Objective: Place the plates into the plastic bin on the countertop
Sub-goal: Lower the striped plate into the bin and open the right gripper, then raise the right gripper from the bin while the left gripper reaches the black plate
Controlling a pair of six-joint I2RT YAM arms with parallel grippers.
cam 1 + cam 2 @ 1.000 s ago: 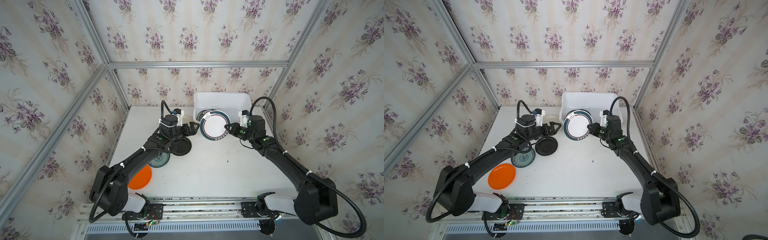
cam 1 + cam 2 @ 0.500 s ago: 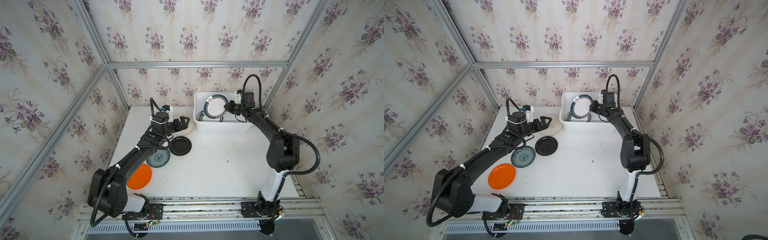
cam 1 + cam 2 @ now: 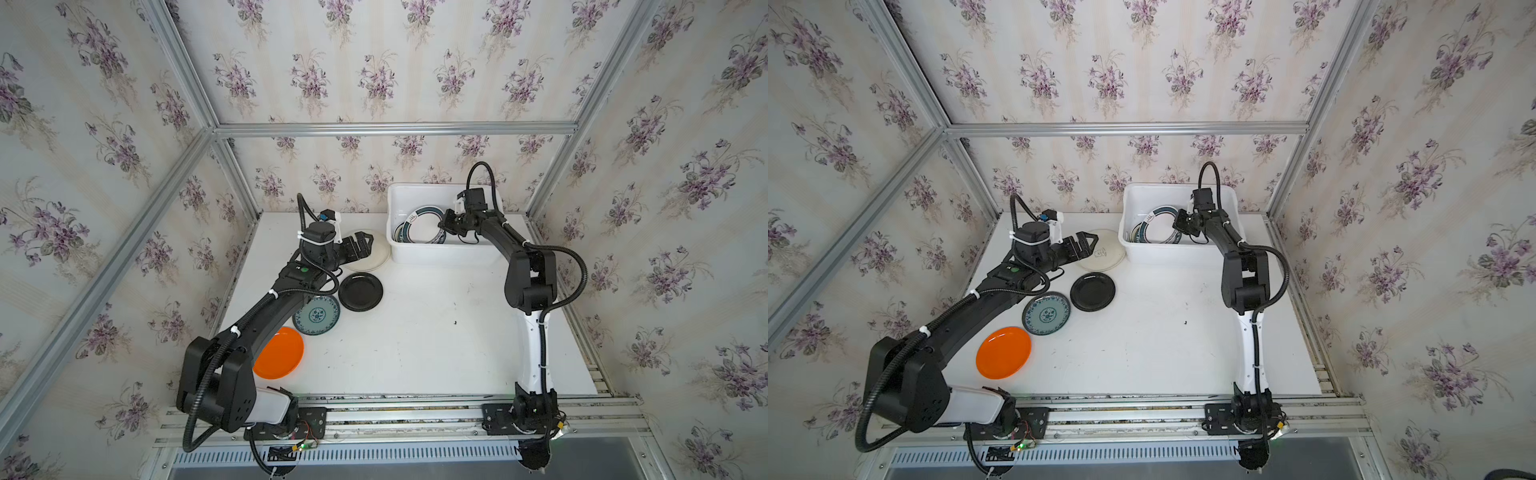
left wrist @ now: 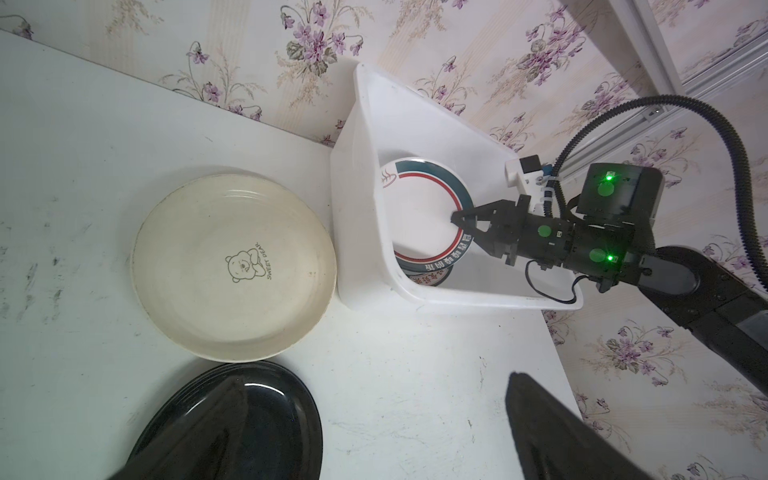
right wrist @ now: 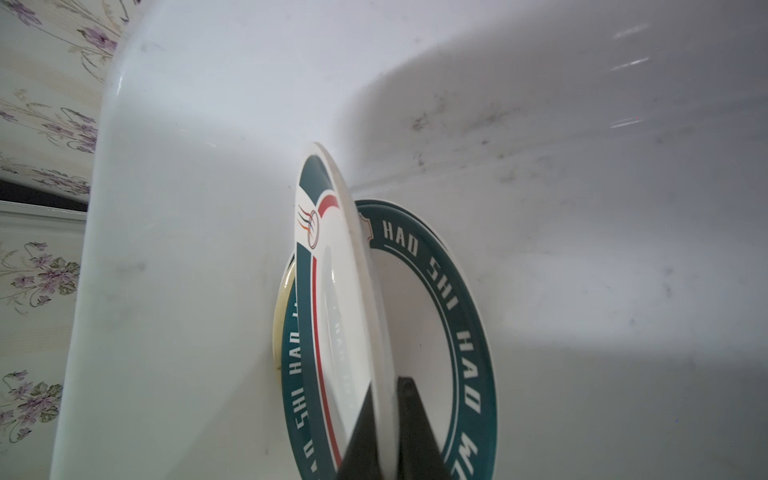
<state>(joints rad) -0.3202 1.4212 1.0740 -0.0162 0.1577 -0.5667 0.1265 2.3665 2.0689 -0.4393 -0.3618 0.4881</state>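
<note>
**Worktop** (image 3: 415,353): white and scuffed, it fills the middle of both top views.

**Plastic bin** (image 3: 436,254): stands at upper centre-right of the frame, against the back wall.

**Plates outside the bin:** four, all lying flat at centre-left.
- The cream plate (image 3: 380,249) is just left of the bin.
- The black plate (image 3: 360,291) is just below it.
- The teal-patterned plate (image 3: 318,318) is lower left of that.
- The orange plate (image 3: 280,353) is lowest, partly under the left arm.

**Plates inside the bin:**
- A ringed plate (image 4: 419,216) stands tilted on edge over a lettered plate (image 5: 469,332) lying on the bin floor.
- A pale yellow rim (image 5: 279,320) shows beneath that one.

**Right hand** (image 4: 455,217): reaches into the bin, clamped tight on the ringed plate's rim.

**Left hand** (image 3: 365,245): jaws fully spread and holding nothing. It hovers in the air, well clear of the cream plate.

**Assessment:** the step in hand is depositing the ringed plate.
- The right hand's next move is to lay the plate down onto the stack, release it, and withdraw without catching the bin wall.
- The left hand must then get a finger under the cream plate's shallow rim. The bin wall close beside it leaves little room.
</note>
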